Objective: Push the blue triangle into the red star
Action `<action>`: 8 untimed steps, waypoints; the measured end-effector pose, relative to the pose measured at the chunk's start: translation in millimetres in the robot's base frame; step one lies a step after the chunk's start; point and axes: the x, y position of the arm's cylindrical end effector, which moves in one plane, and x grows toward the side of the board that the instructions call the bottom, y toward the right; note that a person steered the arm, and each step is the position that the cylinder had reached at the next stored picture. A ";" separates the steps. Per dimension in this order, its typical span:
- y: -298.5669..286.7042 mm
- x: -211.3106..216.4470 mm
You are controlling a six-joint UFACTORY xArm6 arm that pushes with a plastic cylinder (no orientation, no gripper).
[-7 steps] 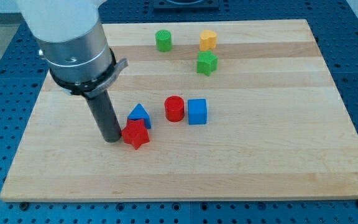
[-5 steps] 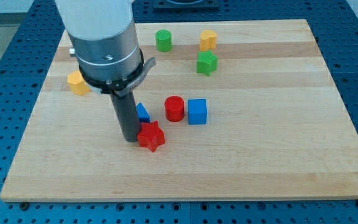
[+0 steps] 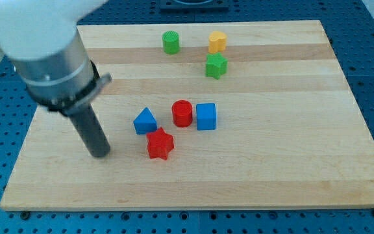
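The blue triangle (image 3: 145, 121) sits near the board's middle. The red star (image 3: 160, 143) lies just below and to its right, touching or nearly touching it. My tip (image 3: 100, 153) rests on the board to the left of both, well apart from them, roughly level with the star.
A red cylinder (image 3: 182, 113) and a blue cube (image 3: 206, 116) stand right of the triangle. A green cylinder (image 3: 171, 42), a yellow block (image 3: 217, 41) and a green star (image 3: 216, 65) are near the view's top. The arm's body hides the board's upper left.
My tip moved right, pushing the red star rightward, then pulled back to the left. The blue triangle, partly hidden by the rod before, is now fully in view.
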 end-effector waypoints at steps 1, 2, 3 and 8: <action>8.4 -71.1; 34.0 -93.8; 44.6 -86.0; 136.8 -4.3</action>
